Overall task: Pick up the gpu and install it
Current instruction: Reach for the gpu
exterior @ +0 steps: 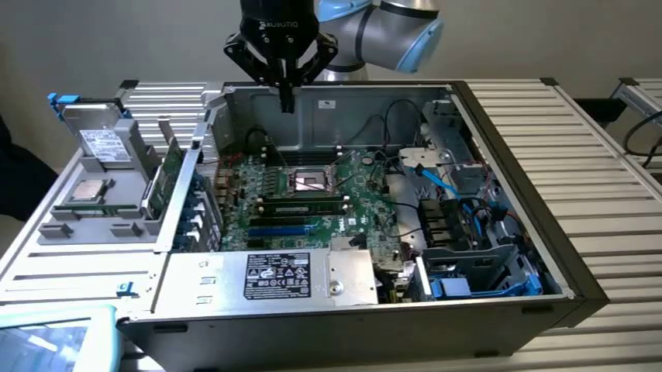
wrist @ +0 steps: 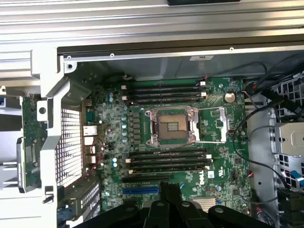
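The gpu (exterior: 169, 184) stands on edge in a grey parts holder (exterior: 93, 225) at the exterior view's left, beside the open computer case (exterior: 497, 310). Its green board face (wrist: 30, 142) also shows in the wrist view, outside the case wall. My gripper (exterior: 287, 102) hangs above the rear of the case, well apart from the gpu, pointing down over the motherboard (exterior: 310, 194). Its fingers (wrist: 169, 191) are shut together with nothing between them. Below them lie the black and blue expansion slots (wrist: 142, 185) of the motherboard (wrist: 218, 156).
The holder also carries a silver white-labelled drive (exterior: 99, 144), a processor (exterior: 87, 191) and a thin memory stick (exterior: 164, 133). Inside the case are the empty CPU socket (wrist: 172, 126), memory slots (wrist: 166, 90), cables (exterior: 439, 182) and a power supply (exterior: 279, 275). Slatted table (exterior: 600, 170) surrounds it.
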`<action>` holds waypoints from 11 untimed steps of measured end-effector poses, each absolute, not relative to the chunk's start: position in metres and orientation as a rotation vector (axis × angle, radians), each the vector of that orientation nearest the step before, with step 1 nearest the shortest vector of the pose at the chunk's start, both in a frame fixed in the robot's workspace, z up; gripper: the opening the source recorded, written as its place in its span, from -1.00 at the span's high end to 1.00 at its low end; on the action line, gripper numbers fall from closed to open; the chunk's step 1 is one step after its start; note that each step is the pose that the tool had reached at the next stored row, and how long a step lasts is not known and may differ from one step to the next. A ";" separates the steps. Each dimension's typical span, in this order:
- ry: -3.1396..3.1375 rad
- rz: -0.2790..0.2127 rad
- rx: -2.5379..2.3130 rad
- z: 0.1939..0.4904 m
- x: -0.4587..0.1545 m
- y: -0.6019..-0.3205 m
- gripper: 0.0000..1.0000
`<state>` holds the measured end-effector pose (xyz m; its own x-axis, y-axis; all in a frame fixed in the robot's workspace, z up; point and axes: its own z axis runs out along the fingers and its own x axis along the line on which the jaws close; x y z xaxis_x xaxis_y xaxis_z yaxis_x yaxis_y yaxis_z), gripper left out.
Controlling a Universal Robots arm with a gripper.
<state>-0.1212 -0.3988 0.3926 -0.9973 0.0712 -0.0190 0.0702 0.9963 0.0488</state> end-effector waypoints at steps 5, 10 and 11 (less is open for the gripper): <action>3.118 0.075 0.110 0.393 -0.121 -0.399 0.76; 3.118 0.076 0.111 0.393 -0.138 -0.398 0.62; 3.118 0.076 0.110 0.393 -0.143 -0.398 0.49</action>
